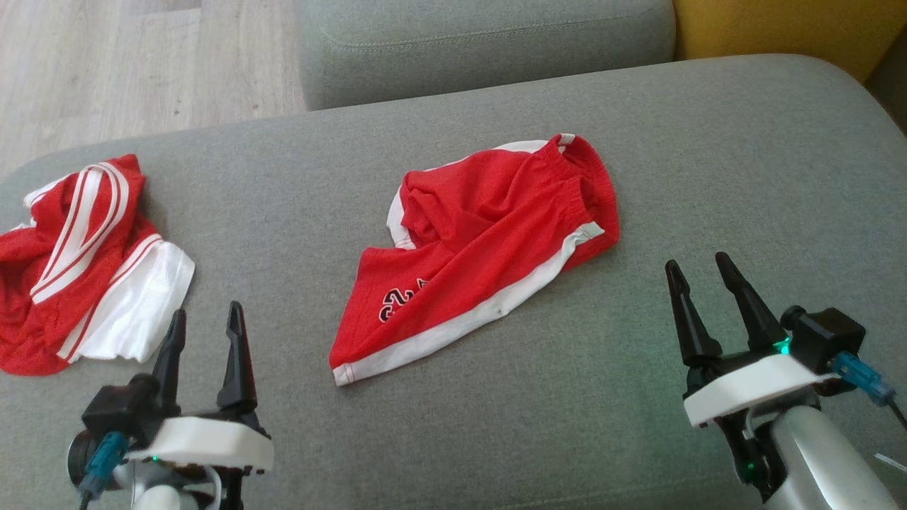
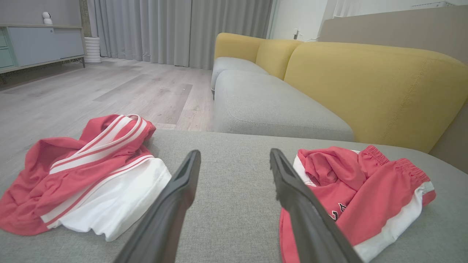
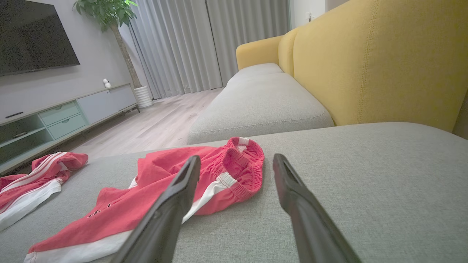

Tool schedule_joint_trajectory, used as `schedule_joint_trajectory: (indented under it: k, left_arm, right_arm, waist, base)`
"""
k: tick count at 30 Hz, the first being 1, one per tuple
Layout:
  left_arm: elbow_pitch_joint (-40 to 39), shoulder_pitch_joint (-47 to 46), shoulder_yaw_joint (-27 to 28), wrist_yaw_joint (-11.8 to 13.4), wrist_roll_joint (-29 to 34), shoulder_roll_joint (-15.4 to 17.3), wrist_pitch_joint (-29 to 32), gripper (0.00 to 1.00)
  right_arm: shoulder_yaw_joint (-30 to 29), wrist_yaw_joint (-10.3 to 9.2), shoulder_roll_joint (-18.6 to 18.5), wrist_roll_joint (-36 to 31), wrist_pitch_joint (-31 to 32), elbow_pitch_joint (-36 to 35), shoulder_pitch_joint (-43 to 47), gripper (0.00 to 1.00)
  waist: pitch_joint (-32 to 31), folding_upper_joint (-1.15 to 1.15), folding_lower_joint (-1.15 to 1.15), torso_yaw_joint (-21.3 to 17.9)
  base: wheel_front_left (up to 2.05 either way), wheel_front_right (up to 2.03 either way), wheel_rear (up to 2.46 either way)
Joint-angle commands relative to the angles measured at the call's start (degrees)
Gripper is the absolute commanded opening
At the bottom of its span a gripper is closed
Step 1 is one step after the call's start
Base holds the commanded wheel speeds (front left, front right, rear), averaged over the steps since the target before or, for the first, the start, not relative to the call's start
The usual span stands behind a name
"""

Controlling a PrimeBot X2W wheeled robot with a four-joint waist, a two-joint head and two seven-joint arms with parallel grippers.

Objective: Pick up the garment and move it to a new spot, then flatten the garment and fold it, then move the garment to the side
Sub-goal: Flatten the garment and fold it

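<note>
Shorts front and centre: the red mesh shorts with white side trim and an elastic waistband [image 1: 482, 241] lie rumpled in the middle of the grey fabric sofa cushion [image 1: 602, 411], one leg stretched toward the robot, the waistband bunched at the far end. Left gripper [image 1: 206, 312] hangs near the cushion's front edge, jaws spread wide, nothing in them; right gripper [image 1: 697, 261] is likewise wide and empty, near the waistband end of the shorts. Over on the left sits a second crumpled red-and-white striped garment [image 1: 85, 262], well apart from the shorts. By my read nothing is done yet: no pick-up, no flattening, no fold, no move aside; the whole job lies ahead, starting with a grab
</note>
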Motion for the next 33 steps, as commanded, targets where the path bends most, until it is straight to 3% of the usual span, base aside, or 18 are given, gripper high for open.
schedule_joint_trajectory:
  k: [1, 10, 13, 22, 27, 33]
  left_arm:
    - [-1.6, -2.1, 1.6, 0.5, -0.3, 0.1, -0.7, 1.00]
    - [0.4, -1.9, 0.8, 0.3, -3.0, 0.1, -0.3, 1.00]
    - [1.9, -2.6, -1.7, -1.4, -5.5, 0.2, 5.0, 1.00]
    - [3.4, -6.3, -8.8, -4.9, -8.6, 0.9, 21.4, 1.00]
    - [6.0, -9.5, -11.3, -5.6, -9.4, 1.3, 25.1, 1.00]
    - [8.2, -11.7, -12.3, -5.7, -9.8, 1.3, 26.9, 1.00]
  right_arm:
    - [0.7, -0.04, -0.3, -0.4, -0.6, -2.1, -1.6, 1.00]
    - [2.4, -0.04, -1.8, 0.2, -0.3, -2.0, -3.4, 1.00]
    - [4.1, -0.04, -3.7, 1.3, 2.1, -1.9, -6.5, 1.00]
    - [16.1, -0.04, -11.7, 9.9, 16.6, 2.7, -19.3, 1.00]
    - [23.9, -0.04, -14.7, 15.7, 20.5, 6.8, -24.9, 1.00]
    - [31.7, -0.04, -15.9, 21.1, 20.2, 11.3, -30.1, 1.00]
  waist:
    - [0.0, 0.00, 0.00, 0.0]
    - [0.7, 0.00, 0.00, 0.2]
    - [1.9, 0.00, 0.00, 0.5]
    - [7.1, 0.00, 0.00, 3.1]
    - [9.5, 0.00, 0.00, 4.6]
    - [11.4, 0.00, 0.00, 5.7]
  base:
    - [0.00, 0.00, 0.00]
    - [0.00, 0.00, 0.00]
    - [0.00, 0.00, 0.00]
    - [0.00, 0.00, 0.00]
    - [0.00, 0.00, 0.00]
    - [0.00, 0.00, 0.00]
